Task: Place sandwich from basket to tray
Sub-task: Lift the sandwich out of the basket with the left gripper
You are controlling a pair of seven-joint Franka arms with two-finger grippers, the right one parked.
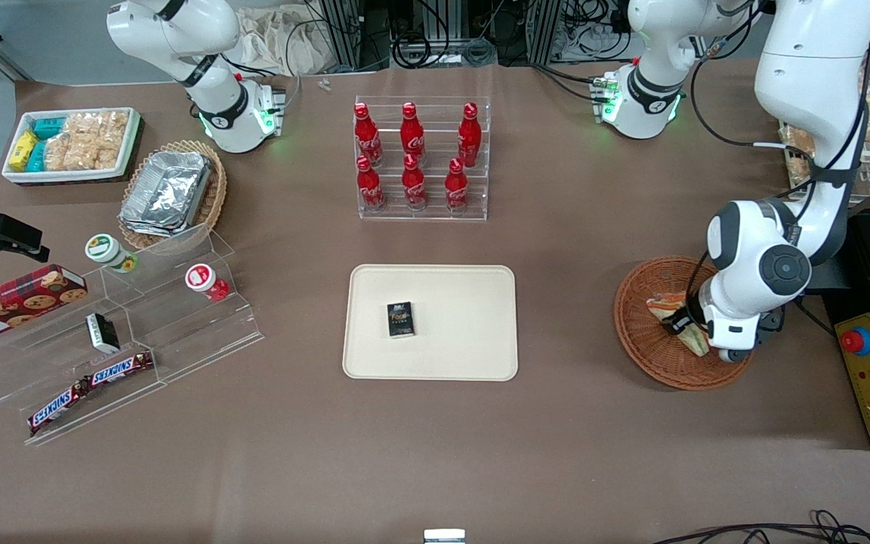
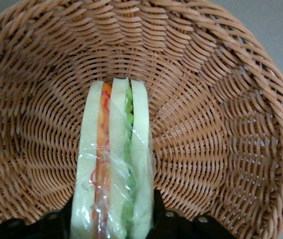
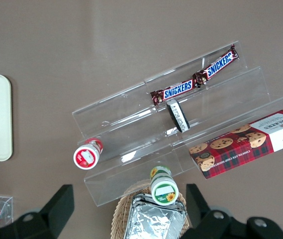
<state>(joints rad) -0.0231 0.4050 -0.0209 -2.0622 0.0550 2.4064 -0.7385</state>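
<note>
Front view: the claw (image 1: 683, 326) of the working arm is lowered into the reddish-brown wicker basket (image 1: 643, 340), which rests on the brown counter (image 1: 556, 249) toward the working arm's end. The sandwich (image 1: 678, 321) is seen inside the basket, partly covered by the arm's white wrist. In the wrist view, the sandwich (image 2: 114, 164) is shown on edge with the woven floor of the basket (image 2: 221, 114) behind it, its clear wrap over layers of white bread, orange-red filling and green filling. Dark fingers (image 2: 158, 219) are pressed against both bread faces of the wedge, so the claw (image 2: 112, 224) is closed around the sandwich. Whether the sandwich is lifted off the weave or resting on it cannot be told.

The cream tray (image 1: 465, 332) is laid flat near the middle of the counter, well apart from the basket, and a small dark box (image 1: 400, 319) is lying on it. Farther from the front camera than the tray, a clear rack (image 1: 424, 208) with six red bottles (image 1: 414, 155) is set. Toward the parked arm's end, a clear stepped stand (image 1: 178, 332) with Snickers bars (image 1: 89, 389), a cookie box (image 1: 16, 301), a paler basket (image 1: 212, 200) with foil trays (image 1: 165, 193) and a white bin (image 1: 72, 175) of snack packets are seen.
</note>
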